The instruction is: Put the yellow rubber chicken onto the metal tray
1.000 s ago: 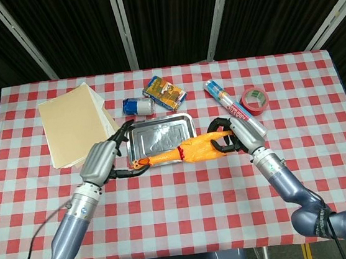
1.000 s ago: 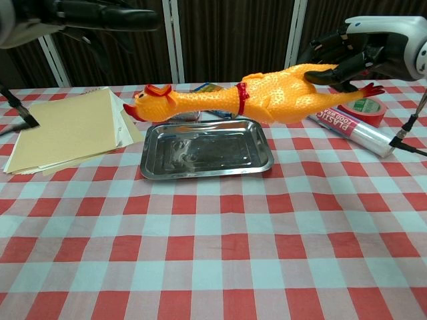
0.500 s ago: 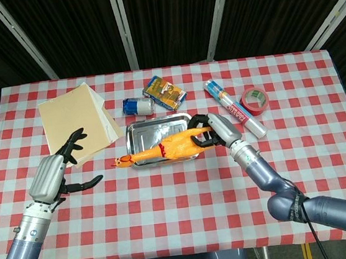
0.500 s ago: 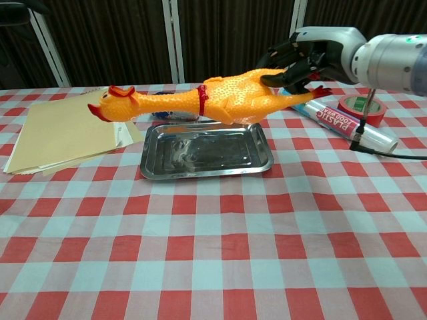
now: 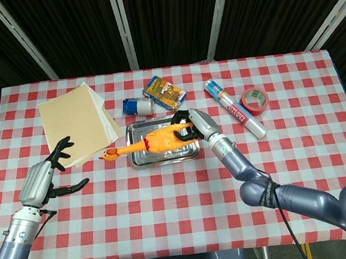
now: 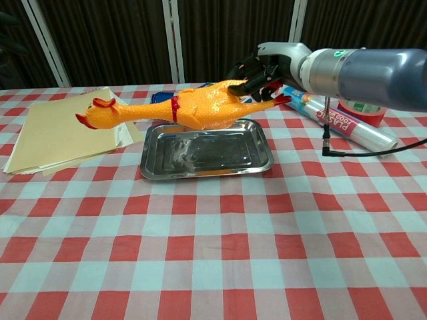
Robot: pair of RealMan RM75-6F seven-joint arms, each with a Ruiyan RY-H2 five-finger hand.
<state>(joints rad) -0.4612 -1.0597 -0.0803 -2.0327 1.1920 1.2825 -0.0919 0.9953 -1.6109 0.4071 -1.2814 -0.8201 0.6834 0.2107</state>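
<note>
Big red-and-white checked table (image 5: 168,199) spread under both arms, and all the action sits around the right hand (image 5: 192,122). That hand grips the tail end of the yellow rubber chicken (image 5: 152,142), fingers curled around the rear of its body, and the bird hangs lengthwise in the air. From the chest view it is clear of the surface, floating just above the metal tray (image 6: 205,149), its body stretching away from the right hand toward the robot's left. The head and beak poke out past the tray's edge on the side far from the holding hand, over toward the stack of tan folders (image 5: 75,123).

The left hand (image 5: 41,181) is well apart from all this, out by the near corner of those folders, fingers spread wide with nothing in them.

Beyond the right hand, on its outer side, lies a long roll labelled plastic wrap (image 5: 234,108), and just past that a red roll of tape (image 5: 255,100). Behind the tray, farther from the robot than the right hand, sit a small printed box (image 5: 164,92) and a little blue-and-white container (image 5: 139,106) side by side.
</note>
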